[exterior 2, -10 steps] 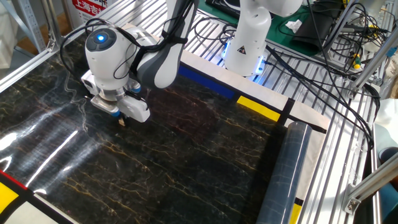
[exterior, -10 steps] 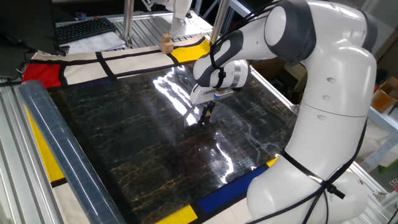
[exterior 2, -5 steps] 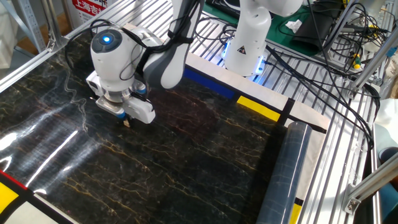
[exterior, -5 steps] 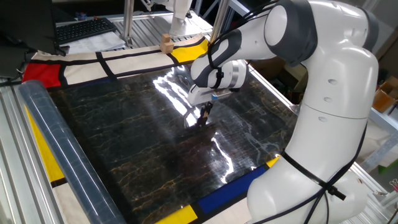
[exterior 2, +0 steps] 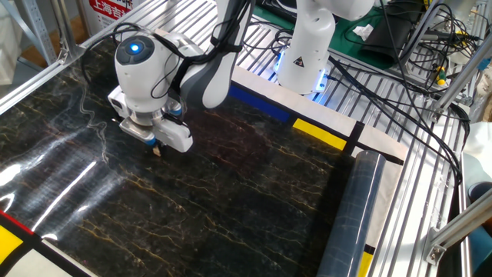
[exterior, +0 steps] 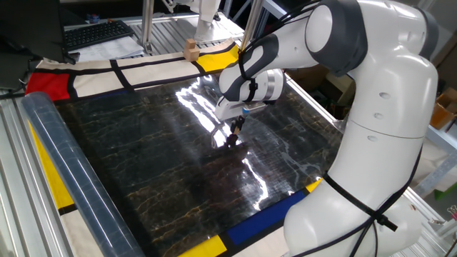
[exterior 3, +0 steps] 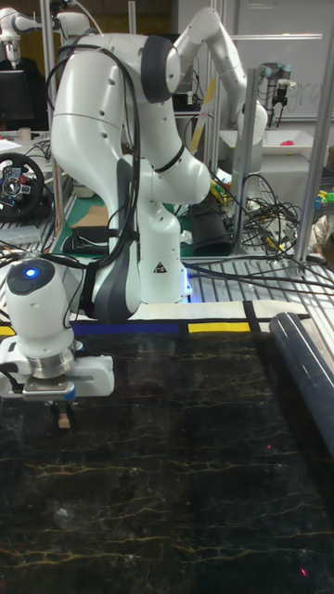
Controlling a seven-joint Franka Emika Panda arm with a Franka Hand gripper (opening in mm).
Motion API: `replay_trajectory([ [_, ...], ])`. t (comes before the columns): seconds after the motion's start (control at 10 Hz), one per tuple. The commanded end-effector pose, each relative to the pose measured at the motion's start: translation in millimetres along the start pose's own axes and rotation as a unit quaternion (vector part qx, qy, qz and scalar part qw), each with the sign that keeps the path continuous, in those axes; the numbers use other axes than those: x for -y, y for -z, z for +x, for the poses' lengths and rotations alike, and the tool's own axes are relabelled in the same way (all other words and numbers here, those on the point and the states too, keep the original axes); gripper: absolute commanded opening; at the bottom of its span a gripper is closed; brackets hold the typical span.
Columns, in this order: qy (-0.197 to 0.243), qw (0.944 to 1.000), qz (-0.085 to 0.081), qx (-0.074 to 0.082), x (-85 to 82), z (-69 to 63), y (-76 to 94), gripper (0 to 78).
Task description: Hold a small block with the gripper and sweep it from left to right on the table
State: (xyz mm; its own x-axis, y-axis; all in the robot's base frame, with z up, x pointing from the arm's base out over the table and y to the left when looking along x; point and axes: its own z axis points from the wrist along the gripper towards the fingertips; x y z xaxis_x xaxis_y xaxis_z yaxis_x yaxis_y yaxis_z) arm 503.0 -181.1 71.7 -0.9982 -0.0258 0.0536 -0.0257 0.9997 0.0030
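My gripper (exterior: 233, 135) points straight down near the middle of the black marble-patterned table (exterior: 136, 164), its tips at the surface. Its dark fingers are shut on the small block (exterior 2: 157, 151), a tiny tan cube that peeks out between the fingertips at table level. From the tall fixed view, the small block (exterior 3: 63, 420) shows below the gripper (exterior 3: 62, 406) at the left side of the table (exterior 3: 195, 473). The one fixed view hides most of the cube behind the fingers. The gripper (exterior 2: 156, 148) hangs under the white wrist with a blue light.
A larger tan wooden block (exterior: 190, 48) stands on the border at the far edge. A rolled clear plastic sheet (exterior: 75, 182) lies along one side of the table, also visible as the roll (exterior 2: 350, 219). The arm's white base (exterior 2: 307, 46) and cables stand beyond the blue and yellow border.
The gripper with the block slid a short way across the table during the first half second, rightward in the other fixed view. Since then it has barely moved.
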Motion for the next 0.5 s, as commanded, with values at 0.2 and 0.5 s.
replay_trajectory([
  [0.2, 0.01, 0.9999, 0.009, 0.001, 18.8, -6.5, -7.7, 1.1],
  [0.5, 0.009, 0.9999, 0.01, 0.0, 20.0, -7.0, -8.7, 1.1],
])
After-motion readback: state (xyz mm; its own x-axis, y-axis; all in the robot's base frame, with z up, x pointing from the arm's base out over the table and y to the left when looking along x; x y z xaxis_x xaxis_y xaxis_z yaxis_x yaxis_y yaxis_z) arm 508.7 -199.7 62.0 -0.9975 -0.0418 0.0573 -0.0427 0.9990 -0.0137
